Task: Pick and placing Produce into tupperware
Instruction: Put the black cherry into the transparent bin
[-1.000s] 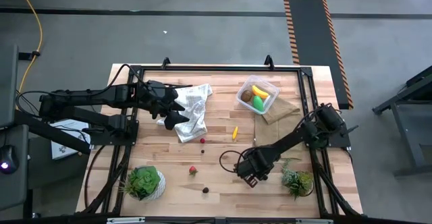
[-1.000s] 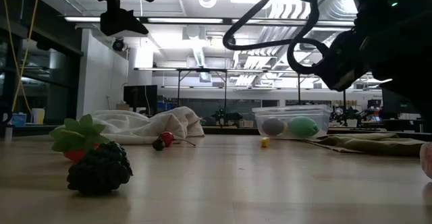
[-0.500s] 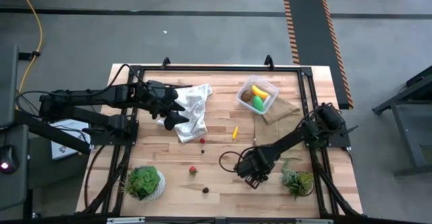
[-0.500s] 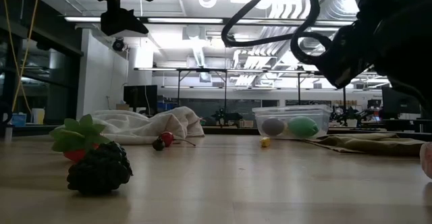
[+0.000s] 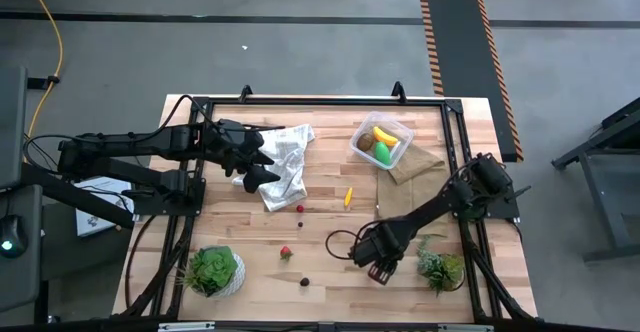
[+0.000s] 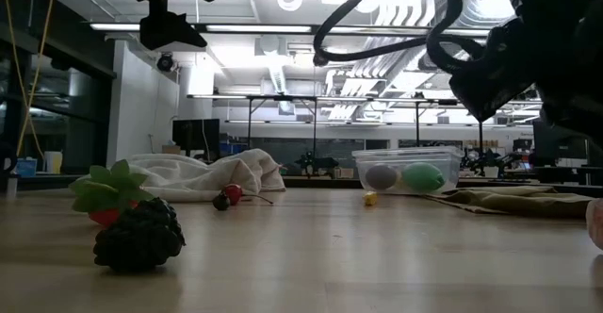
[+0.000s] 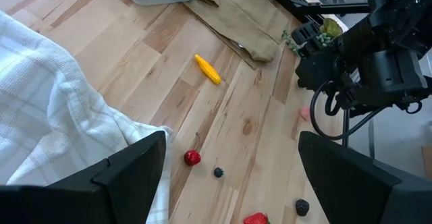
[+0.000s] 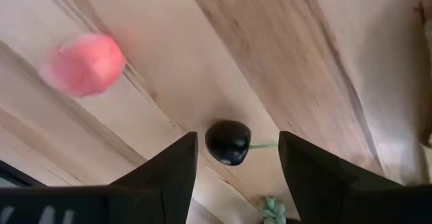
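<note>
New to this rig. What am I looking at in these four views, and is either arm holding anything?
Two dark robot arms work at a wooden table. One camera looks straight down, one sits at tabletop height, and one rides on each wrist.

The left gripper waits, open and empty, over the white checked cloth. The right gripper is low at the near edge, fingers apart, holding nothing; its wrist camera shows a dark berry and a pink piece lying on the wood below.

The clear tupperware already holds a banana, a green oval and a brown ball. A small yellow piece and red berries lie loose.
</note>
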